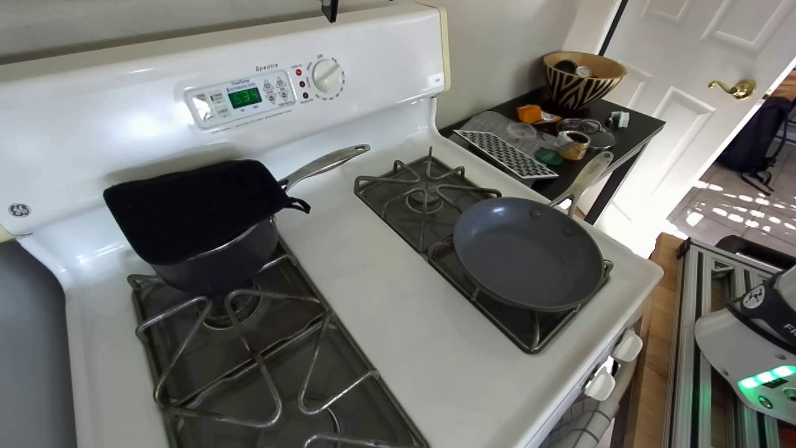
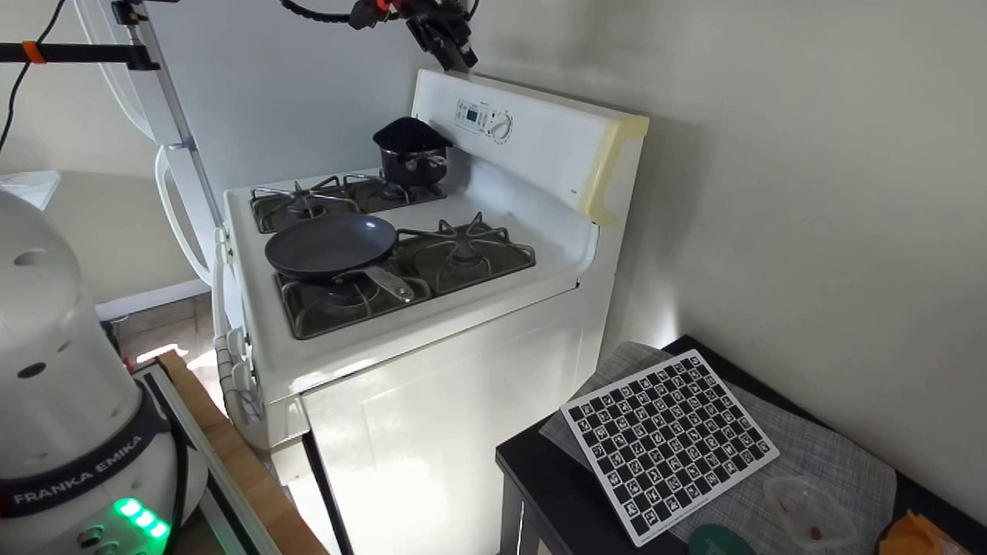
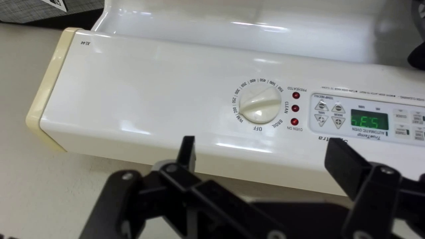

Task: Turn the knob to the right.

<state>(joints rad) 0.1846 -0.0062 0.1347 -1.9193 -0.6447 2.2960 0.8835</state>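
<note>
The knob (image 3: 260, 103) is a round white dial with a raised ridge, ringed by printed marks. It also shows on the stove's back panel in both exterior views (image 1: 327, 76) (image 2: 500, 126). In the wrist view the panel stands upside down, and the ridge's pointed end lies near the WM and 200 marks. My gripper (image 3: 262, 145) is open and empty, its fingers wide apart. It is apart from the knob, toward the panel's top edge. In an exterior view the gripper (image 2: 461, 60) hangs above the panel; only a dark tip (image 1: 329, 10) shows at the top edge elsewhere.
A green-lit display (image 3: 369, 119) and red lights (image 3: 295, 108) sit beside the knob. A pot with a black cloth (image 1: 199, 205) and a grey pan (image 1: 528, 252) stand on the burners. The wall (image 2: 771, 193) rises behind the panel. A side table (image 1: 643, 127) holds several objects.
</note>
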